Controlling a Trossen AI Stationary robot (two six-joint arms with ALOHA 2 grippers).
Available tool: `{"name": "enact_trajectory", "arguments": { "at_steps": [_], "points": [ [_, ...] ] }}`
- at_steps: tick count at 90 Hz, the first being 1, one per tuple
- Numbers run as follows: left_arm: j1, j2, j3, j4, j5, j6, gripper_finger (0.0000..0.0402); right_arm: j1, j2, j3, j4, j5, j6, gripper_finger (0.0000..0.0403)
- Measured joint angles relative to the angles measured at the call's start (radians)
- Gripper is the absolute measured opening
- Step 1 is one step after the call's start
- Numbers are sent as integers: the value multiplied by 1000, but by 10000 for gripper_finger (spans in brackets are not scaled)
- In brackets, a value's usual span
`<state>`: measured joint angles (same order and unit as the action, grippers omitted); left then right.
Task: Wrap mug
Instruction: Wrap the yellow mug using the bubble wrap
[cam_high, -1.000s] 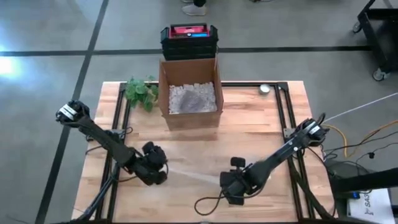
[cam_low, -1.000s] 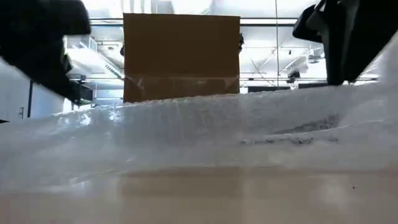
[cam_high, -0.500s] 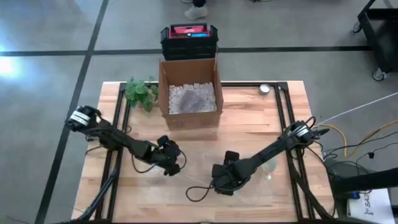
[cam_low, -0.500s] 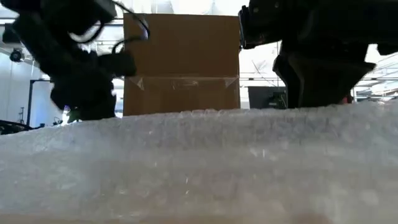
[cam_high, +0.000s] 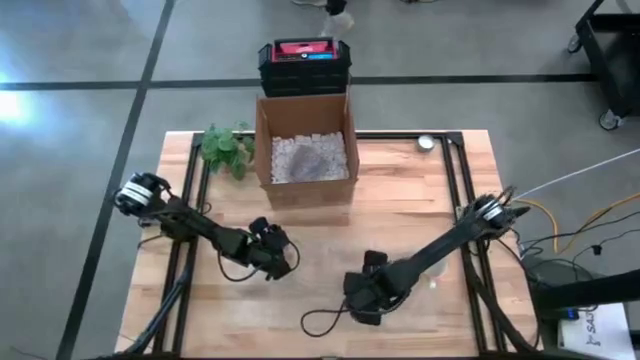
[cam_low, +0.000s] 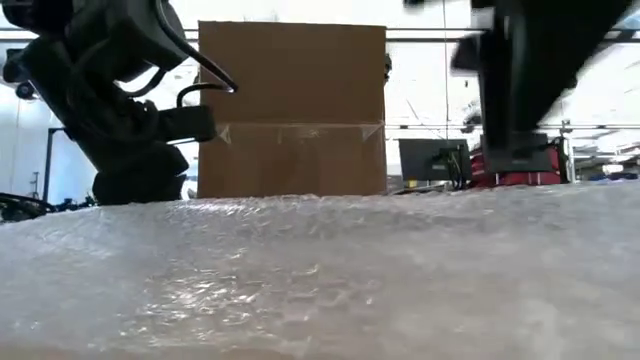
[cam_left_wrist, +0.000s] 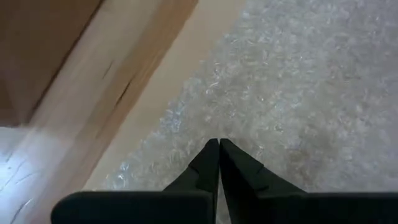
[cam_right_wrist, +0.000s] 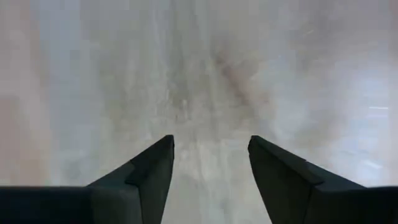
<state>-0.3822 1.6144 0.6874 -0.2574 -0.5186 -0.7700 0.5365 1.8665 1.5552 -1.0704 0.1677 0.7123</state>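
**Across the front of the surface: soft wrap laid out, mug not to be seen**

On the wooden surface, a cardboard box of loose fill stands at the far side, well apart from both arms. Nearer the front lies a sheet of bubble wrap. From the low view it seems to run flat and crosswise, its long way from one arm toward the other.

I'd judge it light, limp and a bit slick. It will crumple and drift rather than hold a fold, so an edge or corner is the place to nip it.

The left pincer is pressed together low over the sheet's far margin. Whether any wrap is caught in it, I cannot tell. The right pincer hangs spread above the sheet, holding nothing.

I cannot pick out the mug itself anywhere, nor which way it points. When it turns up, it is likely hard, heavy beside the wrap, and breakable.
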Motion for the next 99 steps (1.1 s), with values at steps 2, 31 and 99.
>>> {"name": "enact_trajectory", "arguments": {
  "at_steps": [2,31,99],
  "points": [
    [-1,-10,-2,-12,3,0,0,0,-19,0,-24,4,12,191],
    [-38,-101,-1,-4,7,29,0,5,-248,-116,-235,19,327,215],
    [-56,-110,1,3,6,55,0,115,-431,-368,-191,-112,646,216]
  ]
}}
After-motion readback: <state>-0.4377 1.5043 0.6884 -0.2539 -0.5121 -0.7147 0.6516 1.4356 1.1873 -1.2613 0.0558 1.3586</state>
